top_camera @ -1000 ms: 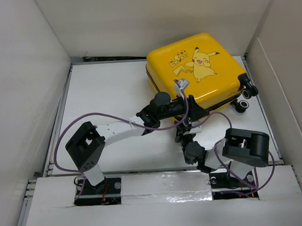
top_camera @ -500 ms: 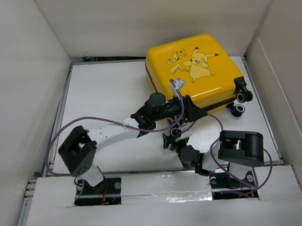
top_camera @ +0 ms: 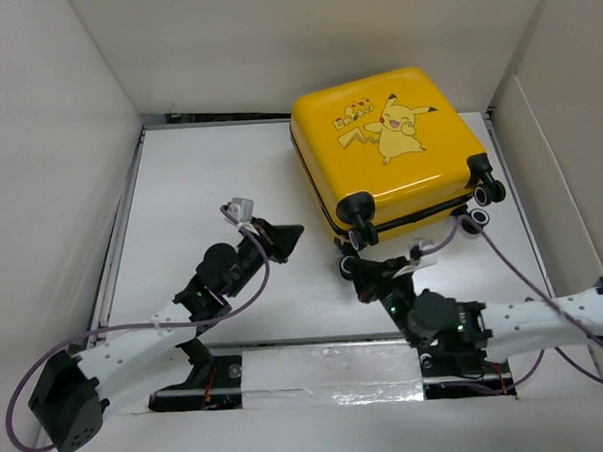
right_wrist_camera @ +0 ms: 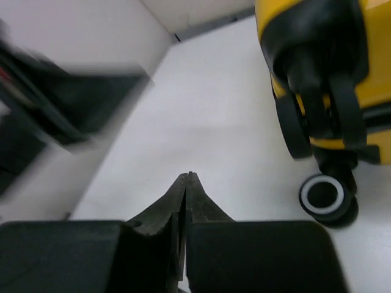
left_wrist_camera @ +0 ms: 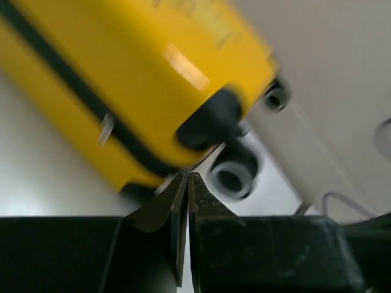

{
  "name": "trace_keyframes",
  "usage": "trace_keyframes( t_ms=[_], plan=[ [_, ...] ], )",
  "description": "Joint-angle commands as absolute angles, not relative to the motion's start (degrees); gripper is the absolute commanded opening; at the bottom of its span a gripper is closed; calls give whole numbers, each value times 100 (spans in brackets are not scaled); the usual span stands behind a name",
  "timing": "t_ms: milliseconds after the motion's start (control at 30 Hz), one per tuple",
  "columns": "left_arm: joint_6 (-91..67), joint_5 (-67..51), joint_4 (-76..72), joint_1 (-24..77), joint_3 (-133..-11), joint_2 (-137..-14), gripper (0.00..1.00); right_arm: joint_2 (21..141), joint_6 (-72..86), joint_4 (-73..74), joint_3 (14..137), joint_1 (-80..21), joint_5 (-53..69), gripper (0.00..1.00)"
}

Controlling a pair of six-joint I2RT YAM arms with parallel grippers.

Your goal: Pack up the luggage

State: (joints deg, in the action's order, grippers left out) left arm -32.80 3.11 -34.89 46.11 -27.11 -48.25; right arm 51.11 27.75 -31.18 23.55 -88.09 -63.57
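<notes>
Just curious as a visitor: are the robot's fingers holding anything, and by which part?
Nothing is held. The left gripper and the right gripper both have fingers shut together, empty, apart from the yellow suitcase.

A robot test lab: plain white walls point(top_camera: 48, 147) around a white table point(top_camera: 199, 180), two robot arms point(top_camera: 137, 345) point(top_camera: 531, 316) at its edge.

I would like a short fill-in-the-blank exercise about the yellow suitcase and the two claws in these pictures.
1. The luggage lies flat and is ____, not open.
2. Its cartoon face points ____.
3. The left claw is shut and holds ____.
4. The right claw, near a black wheel, is empty and ____.

Missing words: closed; up; nothing; shut
</notes>
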Motion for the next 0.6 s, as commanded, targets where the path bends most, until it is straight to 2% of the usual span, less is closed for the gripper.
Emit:
trace_keyframes(
  t_ms=[0,33,67,133,167,200,267,300,400,567],
  plan=[
    [-3182,284,-3259,4632,-1979,-5350,0,4308,3807,684,3163,-8624,-6723,11],
    [-3199,151,-3583,4632,-1891,-5500,0,4046,3719,877,3425,-8552,-6689,22],
    [-3182,89,-3751,4841,-1846,-5624,3,3965,3613,1175,3541,-8456,-6645,50],
    [-2955,271,-4103,5114,-1933,-6037,13,3990,3315,1212,3725,-7984,-6226,70],
    [-2892,351,-4148,5211,-2099,-6177,29,4069,3192,1335,3953,-7815,-6075,77],
    [-2839,343,-4166,5212,-2214,-6448,37,4165,3156,1414,4068,-7657,-5969,86],
    [-2804,334,-4210,5264,-2477,-6696,47,4498,2946,1520,4340,-7132,-5488,92],
    [-2786,308,-4253,5265,-2548,-6923,48,4596,2796,1451,4394,-6910,-5232,94],
    [-2760,238,-4315,5265,-2891,-7398,50,4965,2278,1152,4561,-6058,-3888,97],
    [-2760,176,-4596,5317,-3295,-7997,48,5571,1864,1142,4842,-5485,-2816,97]
  ],
)
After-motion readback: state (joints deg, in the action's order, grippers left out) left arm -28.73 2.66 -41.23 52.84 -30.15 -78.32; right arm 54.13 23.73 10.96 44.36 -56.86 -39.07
